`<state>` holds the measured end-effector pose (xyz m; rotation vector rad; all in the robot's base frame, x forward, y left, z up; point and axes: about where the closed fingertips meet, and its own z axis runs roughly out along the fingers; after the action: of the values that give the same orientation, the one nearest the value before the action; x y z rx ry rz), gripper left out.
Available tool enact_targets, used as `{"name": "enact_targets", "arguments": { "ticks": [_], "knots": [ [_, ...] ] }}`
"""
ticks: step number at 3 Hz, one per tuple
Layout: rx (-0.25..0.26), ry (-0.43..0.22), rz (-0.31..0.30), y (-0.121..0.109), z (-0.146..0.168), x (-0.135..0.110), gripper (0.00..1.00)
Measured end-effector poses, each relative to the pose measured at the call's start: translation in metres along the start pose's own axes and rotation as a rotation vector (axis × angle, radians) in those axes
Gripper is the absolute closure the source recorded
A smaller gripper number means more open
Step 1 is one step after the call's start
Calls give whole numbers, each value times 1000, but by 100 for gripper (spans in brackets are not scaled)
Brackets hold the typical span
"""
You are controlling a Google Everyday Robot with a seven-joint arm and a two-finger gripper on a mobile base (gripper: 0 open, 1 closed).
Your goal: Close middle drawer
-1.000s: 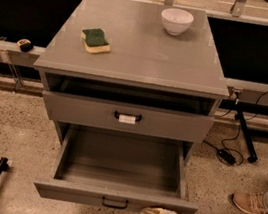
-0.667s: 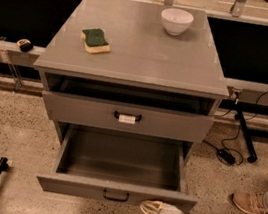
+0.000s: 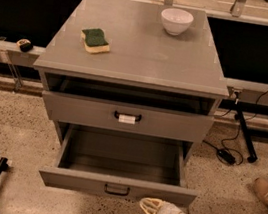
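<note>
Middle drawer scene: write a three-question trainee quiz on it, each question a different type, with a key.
1. True or false: the middle drawer is pulled out.
2. Where is the gripper? A) on the cabinet top; B) low in front of the drawer front, right of its handle; C) inside the drawer.
3. Fill in: on the cabinet top sit a white bowl and a green-and-yellow ____.

Key: 1 true; 2 B; 3 sponge.
</note>
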<state>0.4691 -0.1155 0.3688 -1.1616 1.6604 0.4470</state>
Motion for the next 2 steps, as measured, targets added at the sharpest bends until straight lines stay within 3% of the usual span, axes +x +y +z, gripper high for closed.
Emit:
{"name": "enact_targets", "arguments": {
  "ticks": [2],
  "knots": [
    [89,-42,-37,-54,31,-3,100]
  ]
}}
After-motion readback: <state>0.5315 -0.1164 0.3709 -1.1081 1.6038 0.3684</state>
